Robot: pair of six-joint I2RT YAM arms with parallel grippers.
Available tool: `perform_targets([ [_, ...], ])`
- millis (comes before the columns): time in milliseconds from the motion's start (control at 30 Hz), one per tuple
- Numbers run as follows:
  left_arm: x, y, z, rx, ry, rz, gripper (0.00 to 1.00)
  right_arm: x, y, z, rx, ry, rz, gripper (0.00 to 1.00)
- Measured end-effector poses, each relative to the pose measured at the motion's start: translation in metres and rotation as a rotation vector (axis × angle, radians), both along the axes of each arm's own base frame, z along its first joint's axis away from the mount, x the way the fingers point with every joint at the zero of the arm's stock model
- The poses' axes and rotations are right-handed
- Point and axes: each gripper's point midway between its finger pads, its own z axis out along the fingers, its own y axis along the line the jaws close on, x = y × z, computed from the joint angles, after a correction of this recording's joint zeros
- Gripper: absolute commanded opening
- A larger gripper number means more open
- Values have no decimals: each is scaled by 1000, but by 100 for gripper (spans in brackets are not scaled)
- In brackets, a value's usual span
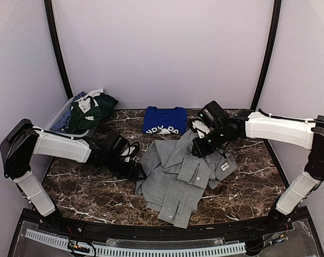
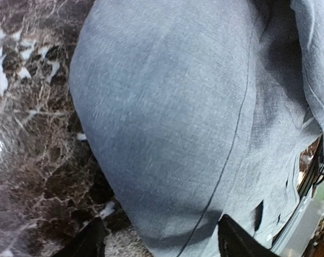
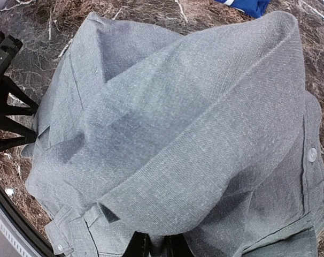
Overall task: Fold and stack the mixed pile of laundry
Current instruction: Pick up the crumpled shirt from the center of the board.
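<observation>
Top external: I see the grey shirt (image 1: pixel 178 176) rumpled mid-desk (image 1: pixel 87 193). The right gripper (image 1: pixel 200 149) is clenched on a raised fold at its far-right part. The left gripper (image 1: pixel 136 171) is at the shirt's left edge, jaws apart w/ cloth btwn. The blue T-shirt (image 1: pixel 163 119) lies folded at the far edge. The green pieces (image 1: pixel 87 112) sit in the basket (image 1: pixel 60 115), far-left corner.

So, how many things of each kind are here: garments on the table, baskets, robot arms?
Garments on the table: 2 (grey shirt, folded blue T-shirt)
Baskets: 1, holding more clothes
Robot arms: 2 (left arm, right arm)
Total: 5
</observation>
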Motion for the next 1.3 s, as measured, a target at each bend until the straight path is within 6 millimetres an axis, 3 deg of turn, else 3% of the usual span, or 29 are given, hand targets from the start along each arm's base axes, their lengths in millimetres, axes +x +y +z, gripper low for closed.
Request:
perform_targets([
  [100,-6,-1,-8,-4,17,-2,29,0,-5,-3,-9,13,-8,10],
  [167,-5,1,-10,4,17,10,5,0,-9,-7,-16,22,-15,12],
  [333,3,11,-4,49,-34,39,0,-9,-26,-22,-44,61,-42,24],
  [400,6,15,8,60,-66,50,0,-10,-32,-24,-46,70,-58,43],
  [467,12,15,26,53,-112,55,0,-11,-38,-23,-47,74,-64,53],
  [533,18,14,48,32,-162,61,11,-12,-40,-20,-33,80,-70,59],
  [600,22,12,63,17,-198,57,51,-18,-40,-15,-9,79,-49,65],
  [667,25,10,72,4,-211,57,66,-28,-38,-10,16,85,-27,70],
  [733,23,9,71,-4,-197,51,72,-40,-33,-6,35,86,9,73],
  [833,14,10,61,-9,-157,43,75,-63,-25,-12,32,112,69,77],
  [967,3,12,42,10,-99,31,75,-83,-28,-39,-41,179,86,77],
  [1133,-10,11,21,44,-48,15,75,-91,-43,-69,-134,254,-2,79],
  [1300,-13,8,16,40,-37,19,75,-110,-64,-89,-128,314,-117,79],
])
